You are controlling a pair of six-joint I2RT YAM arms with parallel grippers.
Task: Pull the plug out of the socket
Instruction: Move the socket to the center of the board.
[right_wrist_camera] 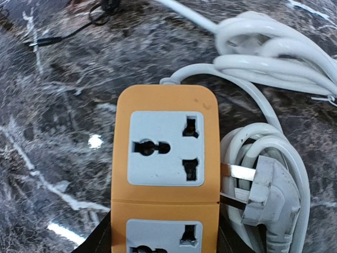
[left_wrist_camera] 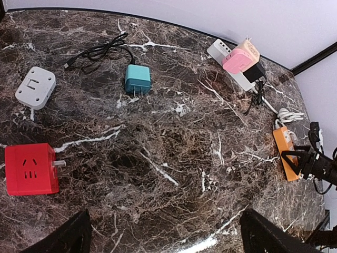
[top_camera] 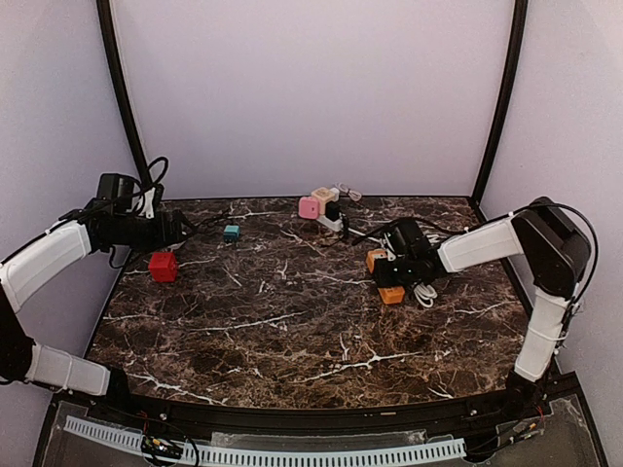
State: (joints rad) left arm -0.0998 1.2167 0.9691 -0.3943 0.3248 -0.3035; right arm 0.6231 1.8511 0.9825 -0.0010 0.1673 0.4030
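The marble table (top_camera: 292,331) carries everything. The right gripper (top_camera: 385,277) is low over it, and its jaws look clenched across the sides of the orange power strip (right_wrist_camera: 166,153), whose body runs straight out from between the fingers. The left gripper (top_camera: 183,230) hangs released, jaws spread wide and holding nothing, well apart from the right one, with the red socket cube (left_wrist_camera: 30,169) lying near one of its fingers. The white power strip (left_wrist_camera: 219,50) sits far from both tools, towards the back of the table. It alone shows anything seated, namely a pink adapter (left_wrist_camera: 235,61), a peach adapter (left_wrist_camera: 247,50) and a black plug (left_wrist_camera: 256,72), so one of these is probably the plug to pull. A coiled white cable (right_wrist_camera: 274,58) lies just past the right gripper's fingertips. The cable's own white plug (right_wrist_camera: 271,195) rests loose beside the gripped strip, its pins touching or nearly touching the orange flank. The two sockets visible ahead of the right fingers are empty, and anything under the gripper itself is hidden. The risk, as I judge it, is a pull spent on a strip with nothing seated in it, which would drag the coil and snag those loose pins. On the white strip, with no tool bracing it, a tug could lift the whole strip or bring off the crowded adapters together.
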